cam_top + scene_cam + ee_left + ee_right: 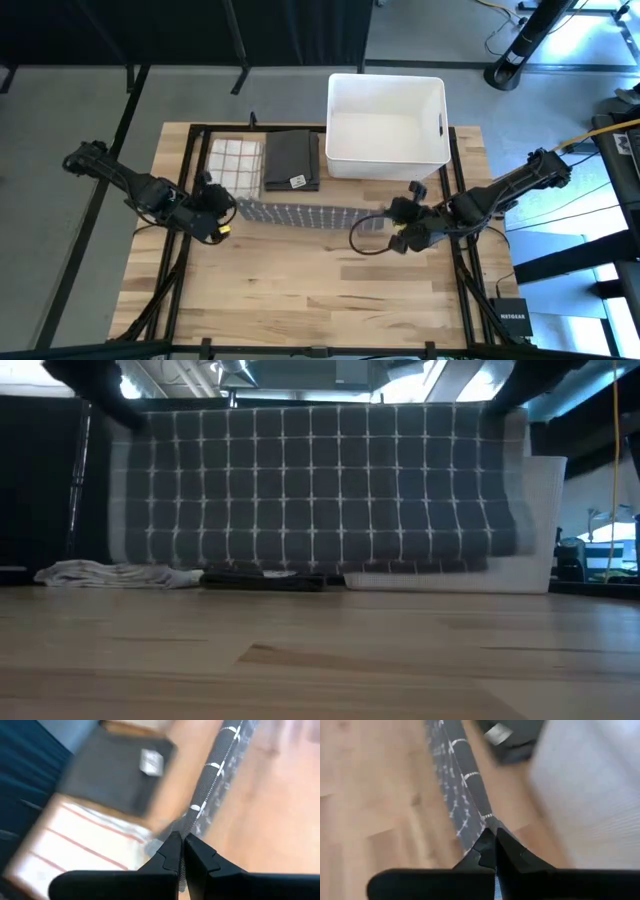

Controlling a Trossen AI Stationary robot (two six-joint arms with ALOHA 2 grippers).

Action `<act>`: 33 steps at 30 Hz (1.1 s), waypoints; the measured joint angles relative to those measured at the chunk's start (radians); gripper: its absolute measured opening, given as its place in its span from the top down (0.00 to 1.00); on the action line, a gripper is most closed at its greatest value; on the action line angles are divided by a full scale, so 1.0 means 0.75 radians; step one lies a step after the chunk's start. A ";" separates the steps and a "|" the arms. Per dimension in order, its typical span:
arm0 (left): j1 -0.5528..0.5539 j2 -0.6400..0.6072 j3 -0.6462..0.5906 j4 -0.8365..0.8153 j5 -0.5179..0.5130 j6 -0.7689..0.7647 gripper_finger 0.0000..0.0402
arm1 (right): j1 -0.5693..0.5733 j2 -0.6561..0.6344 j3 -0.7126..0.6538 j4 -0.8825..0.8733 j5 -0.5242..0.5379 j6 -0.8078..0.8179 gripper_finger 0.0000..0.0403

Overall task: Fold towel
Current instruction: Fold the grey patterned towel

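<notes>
Table [320,660] bare up front. Grey grid towel [310,485] hangs stretched above it, lower edge off the wood. Left pincer [181,851] clenched on 1 top corner, right pincer [495,849] clenched on the other.

Risk, as I judge it: thin corner pinches; uneven pull could slip 1 corner and crumple the fold.

Behind: dark folded cloth [291,160], white tag unreadable; striped cloth [232,163]; white bin [386,125].

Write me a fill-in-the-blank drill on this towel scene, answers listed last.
1. The grey checked towel hangs between the left tool and the ____ tool.
2. Both tools are ____ on its top edge.
3. The white bin is ____.
4. The folded dark cloth lies between the bin and a ____-striped white cloth.

Answers: right; shut; empty; red
</notes>
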 joint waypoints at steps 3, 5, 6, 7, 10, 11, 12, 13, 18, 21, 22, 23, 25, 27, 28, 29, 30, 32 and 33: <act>-0.017 0.001 0.000 0.037 0.226 -0.084 1.00 | 0.013 0.011 0.001 0.060 -0.224 0.063 1.00; -0.055 0.000 0.000 0.102 0.385 -0.133 1.00 | 0.047 0.011 0.001 0.154 -0.384 0.093 1.00; -0.083 -0.001 0.000 0.151 0.464 -0.146 1.00 | 0.069 0.011 0.001 0.216 -0.452 0.102 1.00; -0.113 -0.001 0.000 0.212 0.535 -0.152 1.00 | 0.094 0.011 0.001 0.286 -0.508 0.111 1.00; -0.214 -0.001 0.000 0.382 0.626 -0.134 1.00 | 0.178 0.011 0.001 0.433 -0.577 0.130 1.00; -0.244 -0.001 0.000 0.422 0.629 -0.130 1.00 | 0.203 0.011 0.001 0.450 -0.579 0.141 1.00; -0.271 -0.001 0.000 0.447 0.629 -0.127 1.00 | 0.226 0.011 -0.003 0.462 -0.577 0.160 1.00; -0.296 0.000 0.000 0.456 0.629 -0.130 1.00 | 0.245 0.011 -0.021 0.484 -0.568 0.183 1.00; -0.366 0.008 -0.137 0.459 0.548 -0.265 1.00 | 0.279 0.017 -0.227 0.522 -0.478 0.365 1.00; -0.355 0.009 -0.281 0.468 0.432 -0.341 1.00 | 0.276 0.031 -0.381 0.536 -0.349 0.437 0.99; -0.345 0.009 -0.319 0.471 0.388 -0.351 1.00 | 0.271 0.033 -0.421 0.542 -0.298 0.444 0.98; -0.334 0.009 -0.350 0.473 0.351 -0.359 1.00 | 0.259 0.034 -0.454 0.550 -0.255 0.455 0.98; -0.307 0.009 -0.396 0.478 0.306 -0.363 1.00 | 0.232 0.033 -0.506 0.561 -0.212 0.470 0.97; -0.275 0.009 -0.429 0.489 0.282 -0.344 1.00 | 0.201 0.033 -0.542 0.586 -0.201 0.453 0.97; -0.260 0.009 -0.441 0.489 0.279 -0.332 1.00 | 0.185 0.033 -0.552 0.605 -0.198 0.426 0.97; -0.245 0.009 -0.453 0.493 0.279 -0.305 1.00 | 0.169 0.033 -0.559 0.623 -0.199 0.388 0.98; -0.233 0.009 -0.464 0.499 0.284 -0.276 1.00 | 0.154 0.033 -0.565 0.643 -0.201 0.345 0.98; -0.209 0.013 -0.473 0.502 0.294 -0.230 1.00 | 0.134 0.033 -0.568 0.677 -0.211 0.267 0.97; -0.197 0.013 -0.474 0.500 0.298 -0.201 1.00 | 0.122 0.033 -0.568 0.692 -0.217 0.243 0.97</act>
